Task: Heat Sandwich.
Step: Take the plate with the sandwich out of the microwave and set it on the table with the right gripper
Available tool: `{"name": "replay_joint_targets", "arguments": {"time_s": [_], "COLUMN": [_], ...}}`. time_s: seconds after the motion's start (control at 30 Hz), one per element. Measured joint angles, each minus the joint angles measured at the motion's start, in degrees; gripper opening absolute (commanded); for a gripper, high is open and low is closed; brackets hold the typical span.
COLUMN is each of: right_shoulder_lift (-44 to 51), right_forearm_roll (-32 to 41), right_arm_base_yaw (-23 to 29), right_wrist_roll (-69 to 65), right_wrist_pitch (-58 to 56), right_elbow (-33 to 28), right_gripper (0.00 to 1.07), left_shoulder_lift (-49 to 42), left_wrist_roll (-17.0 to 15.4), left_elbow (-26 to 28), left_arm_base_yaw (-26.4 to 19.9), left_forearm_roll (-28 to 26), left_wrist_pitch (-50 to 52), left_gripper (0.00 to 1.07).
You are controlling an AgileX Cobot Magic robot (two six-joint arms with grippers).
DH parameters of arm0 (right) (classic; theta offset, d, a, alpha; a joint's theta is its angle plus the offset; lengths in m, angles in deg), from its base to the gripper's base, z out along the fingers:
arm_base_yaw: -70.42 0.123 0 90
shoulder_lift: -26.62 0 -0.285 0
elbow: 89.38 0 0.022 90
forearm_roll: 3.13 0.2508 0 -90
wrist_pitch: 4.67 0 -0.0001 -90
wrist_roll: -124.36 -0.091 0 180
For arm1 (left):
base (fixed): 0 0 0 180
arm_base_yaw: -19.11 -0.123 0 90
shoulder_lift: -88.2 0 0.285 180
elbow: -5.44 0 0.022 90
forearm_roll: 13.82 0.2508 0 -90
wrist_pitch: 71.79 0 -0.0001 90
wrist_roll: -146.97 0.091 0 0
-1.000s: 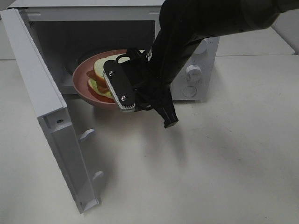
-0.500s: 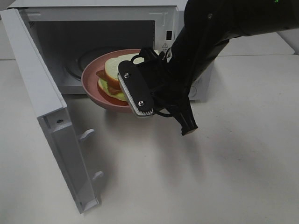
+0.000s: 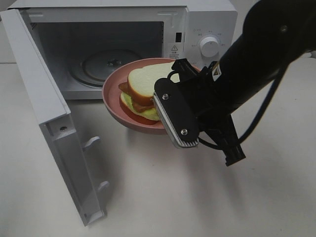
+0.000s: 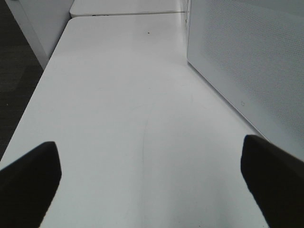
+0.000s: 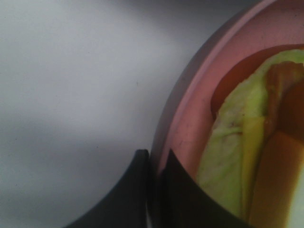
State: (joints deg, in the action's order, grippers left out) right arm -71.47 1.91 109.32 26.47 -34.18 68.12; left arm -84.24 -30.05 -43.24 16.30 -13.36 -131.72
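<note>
My right gripper (image 5: 154, 190) pinches the round pink plate's (image 3: 116, 101) rim, white-bread sandwich (image 3: 143, 89) aboard, just outside the open white microwave (image 3: 197, 29); left gripper (image 4: 152, 180) spread wide. Setting the plate down remains.

Plate out in front of the open microwave, pinched at its rim by my right tool.

The microwave (image 3: 128, 44) stands at the back of the bench (image 3: 163, 197), its door (image 3: 49, 118) swung out to the left. The sandwich (image 3: 143, 91) lies on the plate (image 3: 116, 98), which sits just before the cavity, with the turntable (image 3: 101, 64) inside behind it. My right tool (image 5: 153, 173) grips the plate's near right rim. My left tool (image 4: 152, 180) is over the bench beside the door.
</note>
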Motion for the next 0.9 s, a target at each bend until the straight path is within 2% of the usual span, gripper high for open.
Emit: {"name": "replay_joint_targets", "arguments": {"time_s": [0.5,0.67,0.9], "right_shoulder_lift": [12.03,14.27,19.48], "right_forearm_roll": [0.0,-0.34,-4.3], "right_arm_base_yaw": [0.0,0.0,0.0], "right_wrist_roll": [-0.74,-2.12,-7.28], "right_wrist_pitch": [0.97,0.52,-1.55], "right_elbow": [-10.2,-11.34,-14.5], "right_gripper": [0.0,0.0,0.0], "left_shoulder_lift": [0.0,0.0,0.0], "left_wrist_roll": [0.0,0.0,0.0], "left_elbow": [0.0,0.0,0.0], "left_arm_base_yaw": [0.0,0.0,0.0], "left_forearm_roll": [0.0,0.0,0.0], "left_wrist_pitch": [0.0,0.0,0.0], "left_gripper": [0.98,0.98,0.98]}}
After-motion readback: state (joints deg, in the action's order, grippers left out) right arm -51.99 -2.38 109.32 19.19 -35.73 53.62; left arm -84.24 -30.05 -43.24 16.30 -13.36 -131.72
